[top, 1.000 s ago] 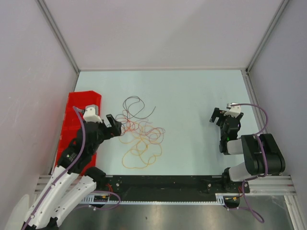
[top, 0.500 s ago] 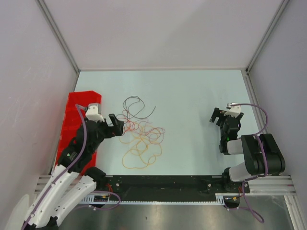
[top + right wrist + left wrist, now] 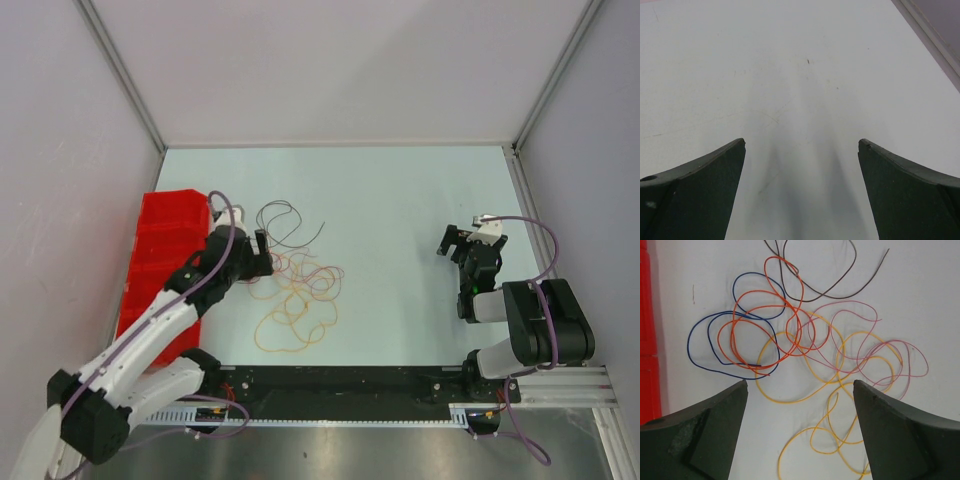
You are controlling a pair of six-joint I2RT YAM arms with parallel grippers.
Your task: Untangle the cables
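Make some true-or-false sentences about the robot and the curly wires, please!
1. The left gripper is open and holds nothing. True.
2. The right gripper holds a cable. False: it is open and empty, far to the right of the cables.
3. A red bin sits left of the cables. True.
4. The cables lie apart in straight lines. False: they curl and cross over each other in one tangle.
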